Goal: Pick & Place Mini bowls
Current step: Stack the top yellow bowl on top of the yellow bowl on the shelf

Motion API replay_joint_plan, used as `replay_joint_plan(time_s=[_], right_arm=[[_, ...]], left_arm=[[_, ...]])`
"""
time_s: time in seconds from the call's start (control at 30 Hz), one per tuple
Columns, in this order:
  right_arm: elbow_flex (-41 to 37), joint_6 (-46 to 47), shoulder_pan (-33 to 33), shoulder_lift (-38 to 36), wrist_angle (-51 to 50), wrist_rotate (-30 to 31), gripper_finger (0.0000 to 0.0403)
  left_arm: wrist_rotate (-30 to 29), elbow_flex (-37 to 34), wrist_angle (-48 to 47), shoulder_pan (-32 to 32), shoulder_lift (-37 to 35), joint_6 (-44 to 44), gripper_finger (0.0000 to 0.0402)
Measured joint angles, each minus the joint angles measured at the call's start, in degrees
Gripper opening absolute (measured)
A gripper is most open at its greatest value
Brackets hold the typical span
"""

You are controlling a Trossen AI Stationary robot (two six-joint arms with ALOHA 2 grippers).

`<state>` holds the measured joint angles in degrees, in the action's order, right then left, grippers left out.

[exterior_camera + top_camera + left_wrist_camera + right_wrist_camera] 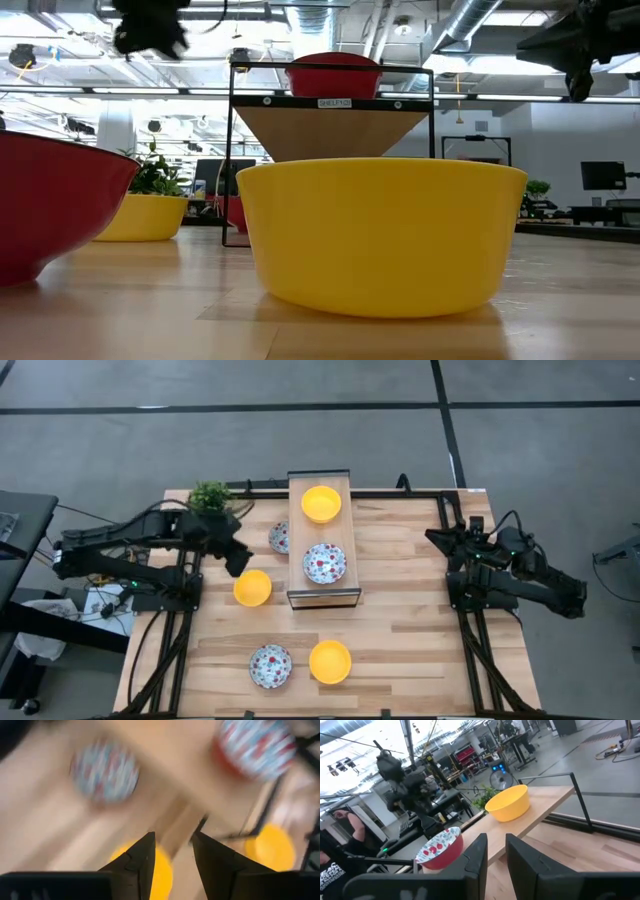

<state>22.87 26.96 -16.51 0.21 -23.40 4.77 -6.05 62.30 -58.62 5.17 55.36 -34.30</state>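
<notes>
My left end effector (pixel 238 559) hangs above the worktop (pixel 400 630) with its two fingers (pixel 137 862) spread and nothing between them. Directly beneath and just ahead of it lies a yellow bowl (pixel 252 587); a patterned bowl (pixel 279 537) sits just beyond it, beside the shelf (pixel 322 596). The left arm reaches in from the worktop's edge, elbow bent, wrist angled toward the shelf. A small potted plant (pixel 210 495) stands close behind its forearm.

On the shelf, farther from that end effector, rest a second yellow bowl (pixel 321 503) and a second patterned bowl (pixel 324 562). Two more bowls lie well apart from it at the near edge: a third patterned bowl (pixel 270 665) beside a third yellow bowl (pixel 330 661), with a clear gap between them.

The only legible writing is a small white tag on the shelf's front rail in the low view, which appears to read "SHELF" followed by characters I cannot make out.

My right end effector (pixel 447 538) waits folded at the opposite side of the worktop, fingers (pixel 475 857) parted by a narrow gap, pinching nothing.

The left wrist view is motion-blurred; bowl patterns there are smeared. In the low view the nearest yellow bowl blocks most of the worktop, and both arms are cut off at the top.
</notes>
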Motion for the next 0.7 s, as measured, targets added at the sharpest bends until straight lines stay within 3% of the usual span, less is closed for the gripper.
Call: replay_joint_plan(time_s=[0.17, 0.3, 0.7], right_arm=[[0.00, 0.00, 0.00, 0.00, -0.04, 0.01, 0.0058], [0.00, 0.02, 0.00, 0.00, -0.07, -0.08, 0.0058], [0.00, 0.04, 0.00, 0.00, -0.10, -0.26, 0.0058]], left_arm=[[2.21, 0.00, -9.77, 0.00, 2.88, -8.03, 0.0131], [3.65, -1.55, -10.72, 0.02, 4.00, -10.96, 0.0131], [7.25, -16.82, -10.64, 0.11, 2.28, -22.88, 0.0131]])
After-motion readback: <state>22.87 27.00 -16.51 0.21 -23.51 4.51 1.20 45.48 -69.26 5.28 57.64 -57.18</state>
